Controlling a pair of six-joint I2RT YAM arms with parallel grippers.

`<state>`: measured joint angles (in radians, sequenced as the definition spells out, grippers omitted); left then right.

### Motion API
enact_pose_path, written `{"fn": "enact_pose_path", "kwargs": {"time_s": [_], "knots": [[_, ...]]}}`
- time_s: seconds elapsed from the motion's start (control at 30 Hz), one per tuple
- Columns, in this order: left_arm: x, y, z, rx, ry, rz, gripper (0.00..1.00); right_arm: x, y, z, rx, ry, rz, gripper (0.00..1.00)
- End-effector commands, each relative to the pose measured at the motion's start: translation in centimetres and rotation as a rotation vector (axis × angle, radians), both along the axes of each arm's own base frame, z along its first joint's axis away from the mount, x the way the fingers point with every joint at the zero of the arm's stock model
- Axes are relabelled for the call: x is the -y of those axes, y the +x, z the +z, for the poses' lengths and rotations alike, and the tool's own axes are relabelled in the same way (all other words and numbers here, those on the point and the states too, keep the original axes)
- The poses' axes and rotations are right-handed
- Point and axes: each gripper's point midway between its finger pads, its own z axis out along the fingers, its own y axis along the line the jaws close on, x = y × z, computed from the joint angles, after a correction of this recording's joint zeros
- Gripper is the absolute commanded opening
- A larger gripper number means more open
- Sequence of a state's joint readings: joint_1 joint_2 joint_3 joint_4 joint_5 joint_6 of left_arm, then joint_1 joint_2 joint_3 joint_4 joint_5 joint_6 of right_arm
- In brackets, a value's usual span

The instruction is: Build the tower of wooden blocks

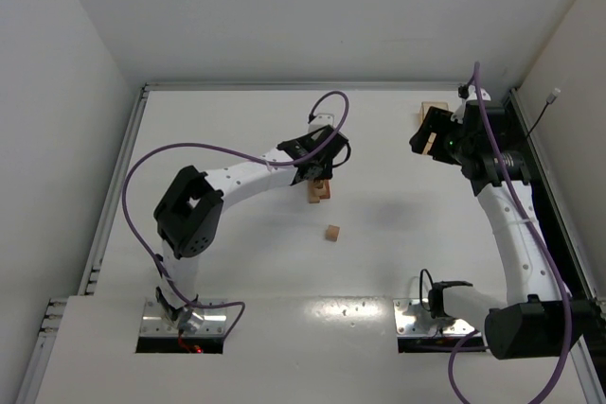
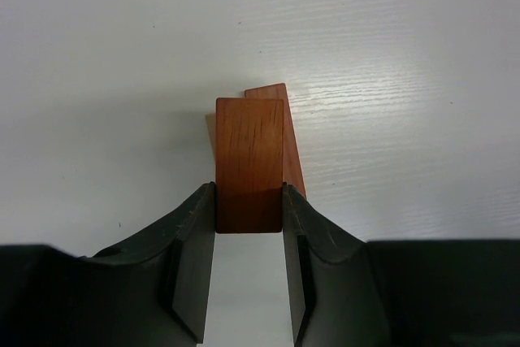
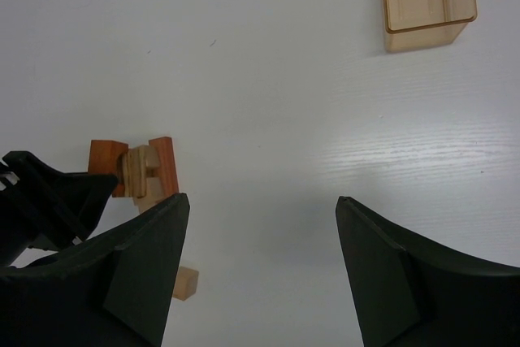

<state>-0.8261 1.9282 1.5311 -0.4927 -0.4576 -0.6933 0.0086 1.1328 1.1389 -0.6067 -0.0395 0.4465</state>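
Black fingers [image 2: 191,266] of the left jaws fill the near edge of the left wrist view. They're shut to the width of 1 reddish-brown block [image 2: 249,164], pinching its near end from both sides. Grip sits low on the piece, so the far end is free to meet the tower [image 1: 320,190], which stands about mid-bench.

Right behind the held block is a 2nd reddish-brown block [image 2: 290,140], skewed a bit to the right, plus a sliver of a tan piece [image 2: 210,132] on the left. Right wrist view shows the same pile w/ that tan piece sandwiched between the 2 red ones. Can't tell whether my block touches the rest or is just beside it, nor whether it sits on the bench.

Right jaws hang wide open w/ nothing between the pads [image 3: 150,270], at the far right by the translucent tray [image 3: 422,2]. My guess at why: out there the left arm gets room, and the right cam gets a side look at the pile.

1 loose tan cube [image 1: 331,233] lies near of the tower, apart from it; prob. the next pick. Build looks early, approx. 3 pieces in. Risk: letting go w/ the block tilted could knock the skewed one.
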Motion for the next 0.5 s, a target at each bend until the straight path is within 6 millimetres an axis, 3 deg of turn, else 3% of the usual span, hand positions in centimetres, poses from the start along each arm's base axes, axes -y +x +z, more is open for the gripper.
{"fn": "enact_pose_path", "kwargs": {"time_s": [0.0,0.47], "knots": [[0.58,0.82,1.47,0.034,-0.031,0.022,0.0,-0.26,0.65,0.6,0.033,0.025,0.003,0.7],[0.85,0.65,0.95,0.017,-0.034,0.011,0.0,-0.26,0.82,0.08,0.024,0.024,0.002,0.7]]}}
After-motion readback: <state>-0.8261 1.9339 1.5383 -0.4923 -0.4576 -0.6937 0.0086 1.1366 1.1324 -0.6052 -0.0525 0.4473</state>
